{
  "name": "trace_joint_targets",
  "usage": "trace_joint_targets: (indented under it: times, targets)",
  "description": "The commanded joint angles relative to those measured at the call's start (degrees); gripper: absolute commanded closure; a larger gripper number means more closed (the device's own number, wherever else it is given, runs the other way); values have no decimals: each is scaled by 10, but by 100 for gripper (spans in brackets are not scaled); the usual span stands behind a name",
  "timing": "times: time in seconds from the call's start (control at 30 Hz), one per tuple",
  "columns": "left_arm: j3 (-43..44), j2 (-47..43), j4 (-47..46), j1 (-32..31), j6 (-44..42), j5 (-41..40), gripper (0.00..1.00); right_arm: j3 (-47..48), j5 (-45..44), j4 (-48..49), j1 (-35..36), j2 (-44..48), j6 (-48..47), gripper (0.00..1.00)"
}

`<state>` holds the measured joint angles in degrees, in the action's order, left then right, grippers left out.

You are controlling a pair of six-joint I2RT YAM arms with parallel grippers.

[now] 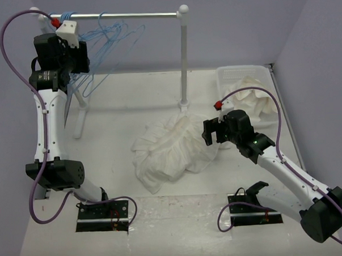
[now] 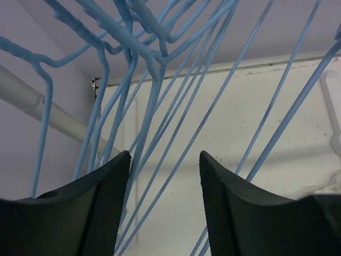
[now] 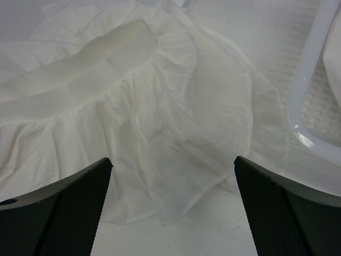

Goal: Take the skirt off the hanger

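Observation:
The skirt (image 1: 172, 148) is a large white gathered garment lying in a heap on the table, with no hanger showing in it. It fills the right wrist view (image 3: 160, 106). My right gripper (image 1: 214, 132) is open and empty just above the skirt's right edge, with its jaws wide apart (image 3: 173, 165). Several light-blue wire hangers (image 1: 107, 34) hang bare on the rail at the back left. My left gripper (image 1: 80, 52) is raised among them and open (image 2: 165, 160). Hanger wires (image 2: 176, 133) run between its jaws, unclamped.
The white rail stand (image 1: 183, 54) has its right post just behind the skirt. A white plastic basket (image 1: 237, 74) at the back right holds an off-white cloth (image 1: 252, 102); its rim shows in the right wrist view (image 3: 306, 90). Lilac walls close in the left and back.

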<state>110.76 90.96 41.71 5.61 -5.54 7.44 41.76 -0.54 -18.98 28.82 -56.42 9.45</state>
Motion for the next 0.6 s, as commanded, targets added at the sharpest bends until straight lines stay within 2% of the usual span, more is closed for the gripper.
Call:
trace_joint_targets:
  times: [0.0,0.07,0.1,0.17,0.27,0.37,0.47,0.57]
  targets:
    - [3,-17,-17,3,-8,-5,44,17,-4,4,0,6,4,1]
    - [2,-18,-18,3,-8,-8,46,18,-3,4,0,3,3,1]
    - [2,-19,-18,2,-7,-11,53,19,-3,4,0,2,3,1]
    - [3,-19,-19,3,-6,-16,57,19,-3,3,-1,-1,3,1]
    - [3,-17,-19,2,-4,-20,73,19,-5,2,0,-2,3,1]
    - [6,-18,-17,2,-2,-26,84,20,-2,2,0,-1,4,1]
    - [10,-22,-16,1,-2,-34,91,21,-1,2,0,-2,2,1]
    - [15,-26,-15,2,-3,-33,93,22,0,1,0,-4,3,1]
